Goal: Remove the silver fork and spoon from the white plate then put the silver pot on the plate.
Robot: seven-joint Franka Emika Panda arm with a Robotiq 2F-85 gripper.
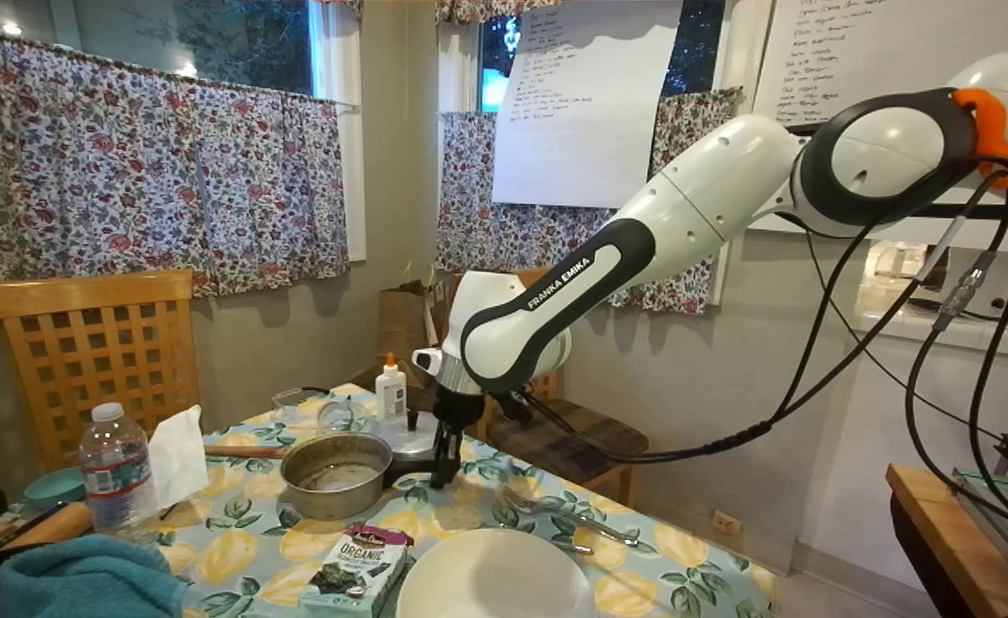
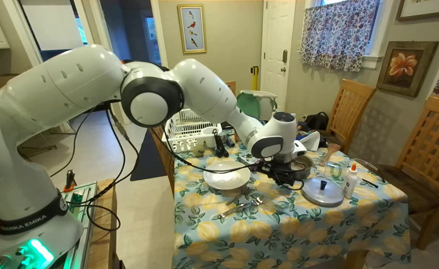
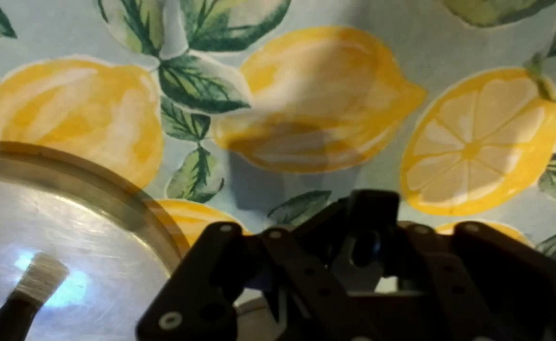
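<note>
1. Silver pot: is standing upright on the tablecloth. In an exterior view its dark handle is sticking out to the right.
2. Gripper, black: is pointing downward at the handle's right end. Its fingers are showing as overlapping dark shapes; cannot tell whether they are standing apart, together or clamping the handle.
3. White plate: is lying flat on the tablecloth, in an exterior view nearer than the silver pot and to its right.
4. Silver fork and spoon: are lying on the tablecloth just beside the white plate, on its near side in an exterior view.
5. Lid, silver: is resting with its dark knob upward.
6. Glue bottle: is standing just right of the lid.
</note>
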